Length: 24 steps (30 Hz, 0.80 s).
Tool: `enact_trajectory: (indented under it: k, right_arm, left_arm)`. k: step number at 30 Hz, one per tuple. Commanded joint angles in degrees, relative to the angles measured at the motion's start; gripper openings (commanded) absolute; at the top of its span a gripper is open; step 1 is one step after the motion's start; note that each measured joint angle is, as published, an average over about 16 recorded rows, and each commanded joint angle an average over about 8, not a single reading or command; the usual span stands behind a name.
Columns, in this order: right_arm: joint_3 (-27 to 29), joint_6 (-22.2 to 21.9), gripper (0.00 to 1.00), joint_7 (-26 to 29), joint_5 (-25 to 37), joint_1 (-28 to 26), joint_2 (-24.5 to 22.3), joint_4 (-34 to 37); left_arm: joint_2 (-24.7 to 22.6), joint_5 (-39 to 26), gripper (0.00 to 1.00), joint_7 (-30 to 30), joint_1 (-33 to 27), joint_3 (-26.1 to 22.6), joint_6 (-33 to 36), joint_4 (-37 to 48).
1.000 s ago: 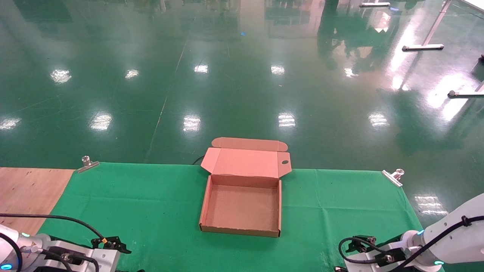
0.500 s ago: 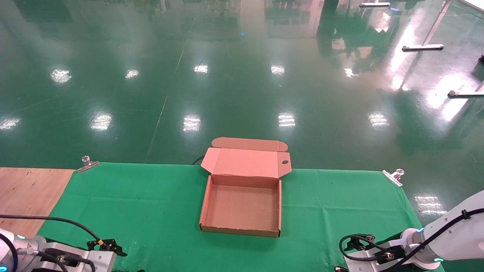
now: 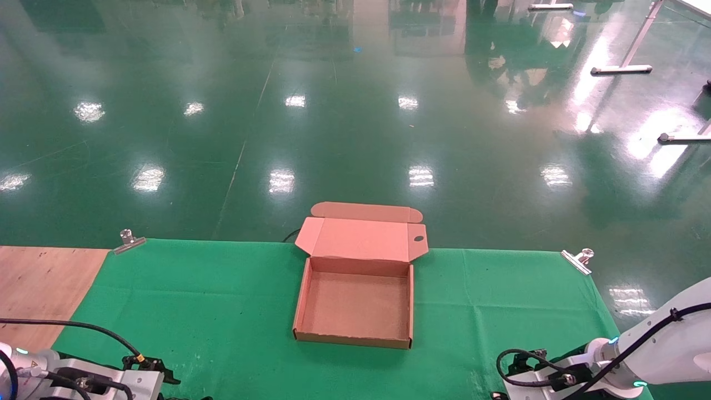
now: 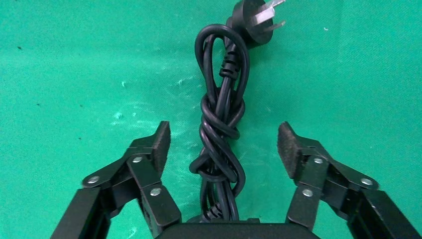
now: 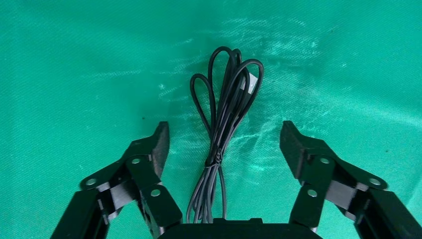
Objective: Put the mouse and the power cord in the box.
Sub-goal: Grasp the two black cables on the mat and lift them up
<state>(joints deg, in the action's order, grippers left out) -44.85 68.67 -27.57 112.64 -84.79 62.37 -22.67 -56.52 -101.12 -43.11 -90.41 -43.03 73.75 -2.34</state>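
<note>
Hovering low over green cloth (image 3: 222, 300), both grippers spread wide, holding nothing. Left gripper (image 4: 223, 144) at lower left of head view, jaws either side of power cord (image 4: 221, 124) — knotted black bundle flat on cloth, plug (image 4: 251, 17) at top of left wrist frame. Right gripper (image 5: 224, 144) at lower right of head view, straddling thin looped wire (image 5: 226, 107) tied at middle; mouse body not visible. Box (image 3: 355, 333) at centre of head view, lid (image 3: 361, 239) folded back, interior bare.
</note>
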Motion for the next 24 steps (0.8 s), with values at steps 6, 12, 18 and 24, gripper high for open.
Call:
enact_trajectory:
  k: [6, 12, 18, 24]
  right_arm:
    - [0.14, -0.12, 0.00, -1.21, -0.24, -0.73, 0.44, 2.10]
    - [0.23, -0.18, 0.00, -2.04, -0.39, -1.37, 0.81, 3.58]
    - [0.33, -0.43, 0.00, -2.73, -0.51, -1.70, 0.92, 4.73]
    - [0.87, 0.28, 0.00, -3.33, -1.34, -2.81, 0.68, 4.99]
  left_arm:
    - [-0.29, 0.02, 0.00, -0.34, 0.12, 0.01, -0.30, 0.99]
    - [-0.42, 0.03, 0.00, -0.60, 0.28, 0.02, -0.19, 1.49]
    - [-0.32, -0.04, 0.00, -0.75, 0.38, -0.03, -0.07, 1.86]
    - [0.06, -0.31, 0.00, -0.71, -0.83, -0.22, 0.70, 1.77]
